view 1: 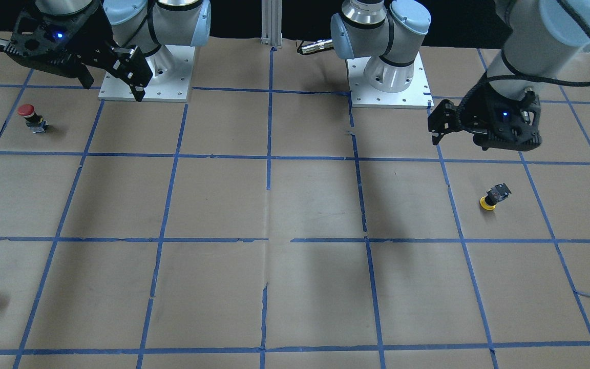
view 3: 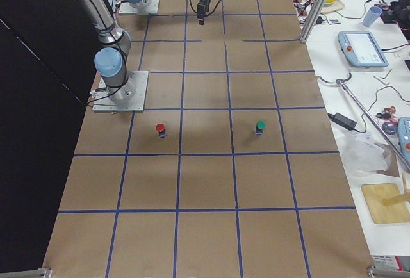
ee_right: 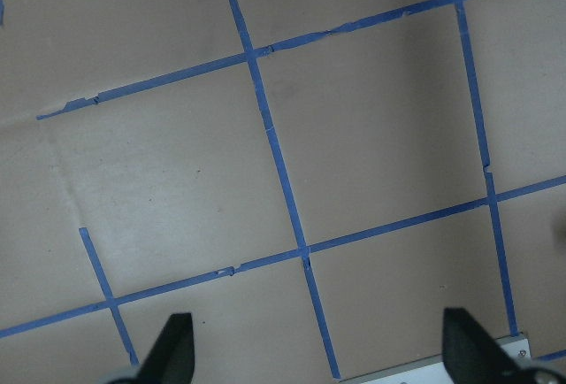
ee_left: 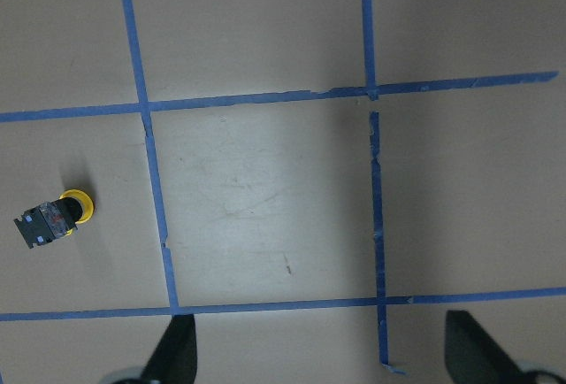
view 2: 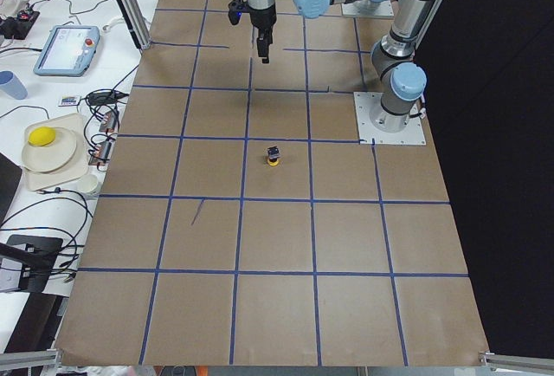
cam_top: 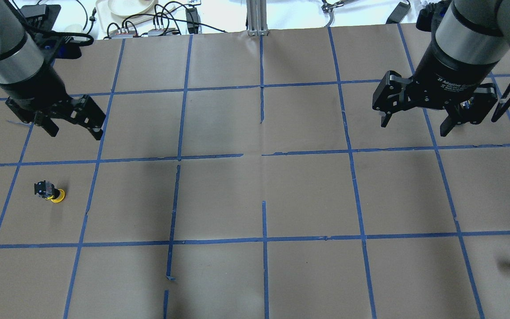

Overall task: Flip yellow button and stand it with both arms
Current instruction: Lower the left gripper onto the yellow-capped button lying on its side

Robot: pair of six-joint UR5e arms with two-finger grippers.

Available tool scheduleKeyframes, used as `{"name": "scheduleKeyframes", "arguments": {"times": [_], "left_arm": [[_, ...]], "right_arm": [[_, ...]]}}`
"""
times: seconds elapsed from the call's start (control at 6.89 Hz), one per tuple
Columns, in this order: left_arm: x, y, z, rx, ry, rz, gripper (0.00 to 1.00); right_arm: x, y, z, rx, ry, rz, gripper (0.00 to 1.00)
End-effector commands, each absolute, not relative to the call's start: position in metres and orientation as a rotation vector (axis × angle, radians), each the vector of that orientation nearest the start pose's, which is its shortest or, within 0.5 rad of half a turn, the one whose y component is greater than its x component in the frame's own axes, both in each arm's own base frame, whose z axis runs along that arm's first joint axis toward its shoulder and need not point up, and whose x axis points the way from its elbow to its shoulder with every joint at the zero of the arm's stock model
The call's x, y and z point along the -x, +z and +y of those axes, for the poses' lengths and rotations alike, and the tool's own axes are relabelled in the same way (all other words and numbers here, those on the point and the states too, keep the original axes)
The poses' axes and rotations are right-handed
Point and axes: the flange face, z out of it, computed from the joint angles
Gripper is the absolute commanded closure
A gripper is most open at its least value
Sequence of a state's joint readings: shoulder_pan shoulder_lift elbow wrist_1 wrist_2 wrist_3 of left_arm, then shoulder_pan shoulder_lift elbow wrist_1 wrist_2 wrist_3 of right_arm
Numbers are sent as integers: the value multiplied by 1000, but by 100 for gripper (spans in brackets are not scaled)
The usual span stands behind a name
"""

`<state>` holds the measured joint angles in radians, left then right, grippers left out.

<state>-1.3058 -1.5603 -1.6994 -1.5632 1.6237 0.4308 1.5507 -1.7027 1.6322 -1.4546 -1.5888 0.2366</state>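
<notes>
Right now your left claw [cam_top: 75,128] hangs spread wide above the counter [cam_top: 308,195], near the yellow button [cam_top: 50,192] that lies cap-down and untouched, while your right claw [cam_top: 414,126], equally wide, hangs well apart, probably ready to help flip it.

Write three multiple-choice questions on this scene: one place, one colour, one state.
1. Where is the yellow button?
A. on the table, at the robot's left
B. at the centre
C. on a plate
2. What colour is the cap of the push-button nearest the right arm's base plate?
A. blue
B. red
C. white
3. How is the left gripper?
A. shut on the button
B. shut, empty
C. open, empty
Key: 1A, it sits in the overhead view's left half. 2B, its cap shows red. 3C, its fingers stand wide apart, nothing between.
</notes>
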Motion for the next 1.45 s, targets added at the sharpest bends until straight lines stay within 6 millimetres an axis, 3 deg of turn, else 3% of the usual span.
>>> {"name": "scheduleKeyframes", "arguments": {"times": [0.0,0.44,0.73,0.87,1.31], "left_arm": [[-72,392,-483,-539,154,3092,0],[-127,337,-476,-1111,53,2900,1],[-187,288,-467,-1396,121,2871,1],[-208,274,-470,-1511,93,2789,1],[-206,236,-468,-1609,38,2735,1]], "right_arm": [[-123,508,-433,-404,67,3138,0],[-122,507,-433,-406,71,3140,0],[-123,510,-436,-410,24,3130,0],[-124,511,-436,-405,15,3127,0],[-124,511,-436,-403,15,3126,0]]}}
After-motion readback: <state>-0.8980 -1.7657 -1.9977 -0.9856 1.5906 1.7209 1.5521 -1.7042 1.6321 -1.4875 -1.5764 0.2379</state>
